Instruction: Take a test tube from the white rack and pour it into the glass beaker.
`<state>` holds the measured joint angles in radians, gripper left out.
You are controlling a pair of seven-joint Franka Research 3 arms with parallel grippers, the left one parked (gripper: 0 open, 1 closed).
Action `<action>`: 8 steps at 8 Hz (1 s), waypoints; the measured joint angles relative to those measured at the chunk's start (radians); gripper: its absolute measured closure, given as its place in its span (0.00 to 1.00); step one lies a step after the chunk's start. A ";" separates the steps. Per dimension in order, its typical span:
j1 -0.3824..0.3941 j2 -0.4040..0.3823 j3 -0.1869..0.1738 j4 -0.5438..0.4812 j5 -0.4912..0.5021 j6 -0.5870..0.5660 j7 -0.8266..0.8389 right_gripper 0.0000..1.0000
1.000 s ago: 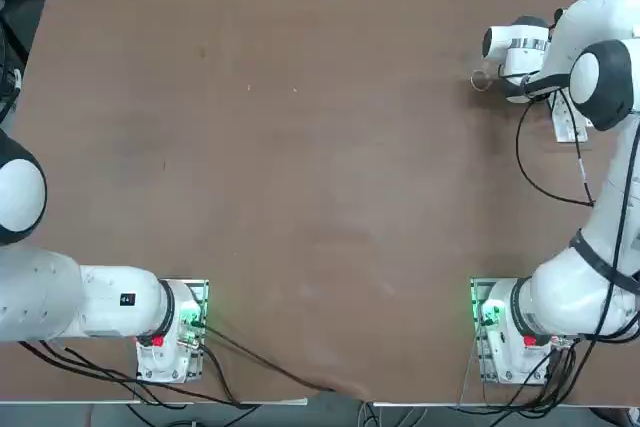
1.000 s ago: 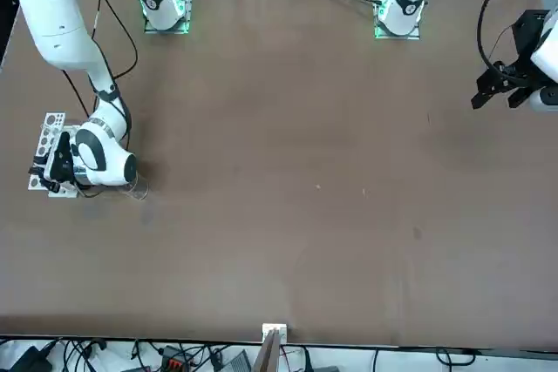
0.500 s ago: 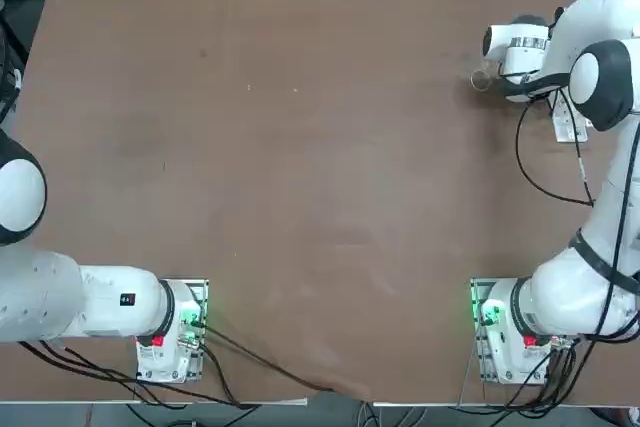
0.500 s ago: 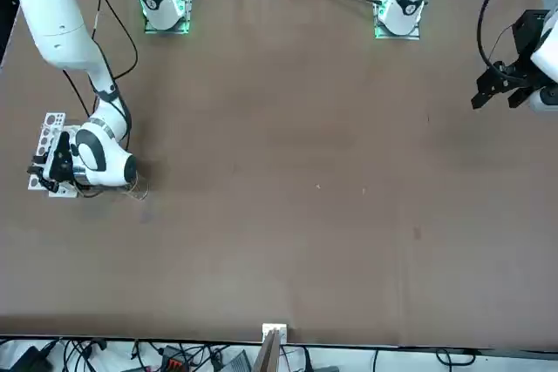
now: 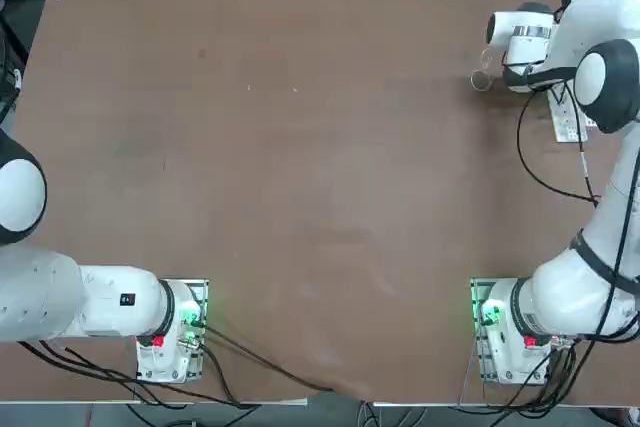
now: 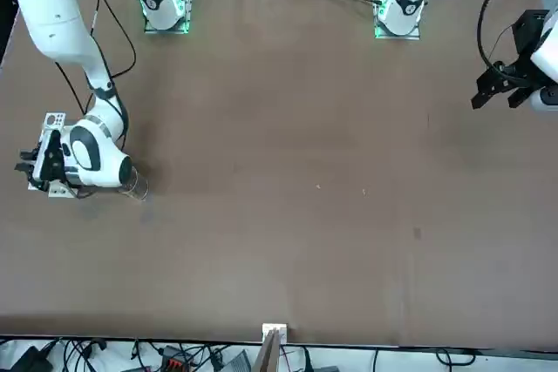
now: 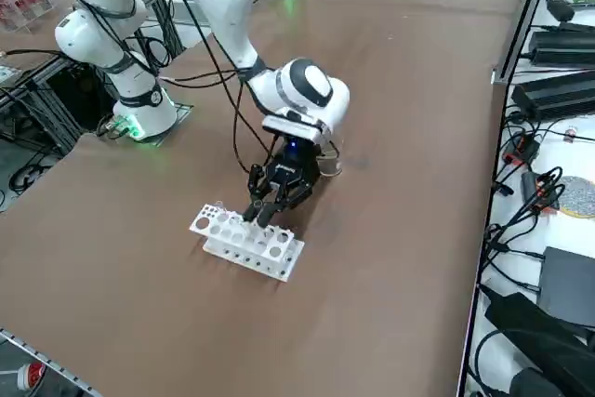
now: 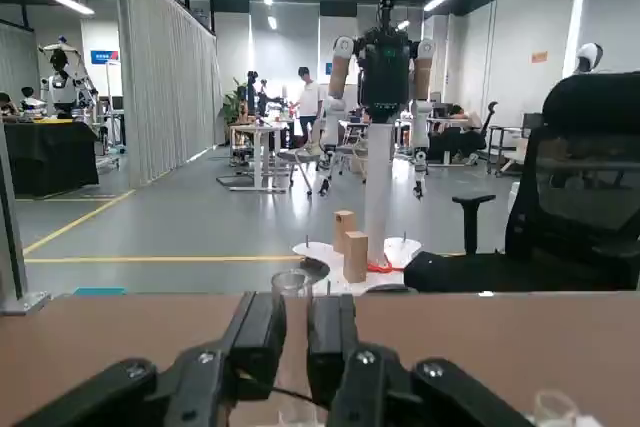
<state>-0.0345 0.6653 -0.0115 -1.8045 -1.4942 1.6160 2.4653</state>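
The white rack (image 7: 246, 244) lies near the table's right edge, partly under my right arm in the top view (image 5: 570, 123). My right gripper (image 7: 263, 208) hangs just above the rack's middle. In the wrist view my gripper (image 8: 296, 332) is shut on a clear test tube (image 8: 290, 284), whose open rim sticks up between the black fingers (image 8: 262, 332). The small glass beaker (image 5: 482, 80) stands on the table beside my wrist, also seen in the side view (image 7: 330, 166) and the front view (image 6: 136, 186).
The table edge (image 7: 483, 127) runs close past the rack, with black equipment and cables (image 7: 558, 90) beyond it. A black cable (image 5: 530, 162) loops from my forearm. People (image 8: 310, 97) stand in the room far behind.
My wrist has moved up a little. The beaker has not moved.
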 joint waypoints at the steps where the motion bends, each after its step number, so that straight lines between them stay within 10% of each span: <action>1: 0.000 -0.029 0.001 0.000 0.001 -0.010 -0.045 0.81; 5: 0.004 -0.133 0.004 0.001 0.021 -0.044 -0.224 0.81; 8: 0.071 -0.244 0.010 0.038 0.233 -0.105 -0.443 0.81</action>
<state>0.0368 0.4215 -0.0018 -1.7664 -1.2613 1.5114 2.0224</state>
